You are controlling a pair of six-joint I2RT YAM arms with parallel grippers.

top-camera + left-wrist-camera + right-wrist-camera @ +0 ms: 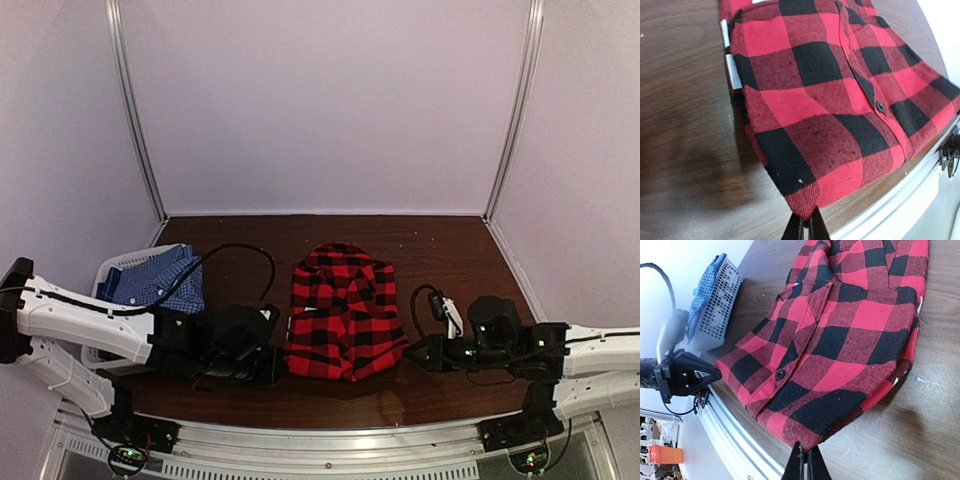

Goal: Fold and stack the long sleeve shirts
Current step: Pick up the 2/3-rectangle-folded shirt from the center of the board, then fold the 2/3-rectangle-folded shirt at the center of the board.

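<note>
The red plaid shirt point(345, 310) lies flat in the middle of the table point(450, 260), already folded into a long strip. The blue check shirt point(160, 280) sits in the basket point(112, 268), at 9 o'clock from it.

The left gripper point(805, 227) is squeezed tight and looks to pinch the shirt's corner at 7 o'clock. The right gripper point(804, 462) is squeezed tight too, on the hem near 5 o'clock.

The next fold likely goes up toward 12 o'clock. To do it well, both arms should lift together and stay level, so the hem does not twist. Move slowly – the pinches are tiny and the cloth could slip out. Lay the hem down straight before letting go.
</note>
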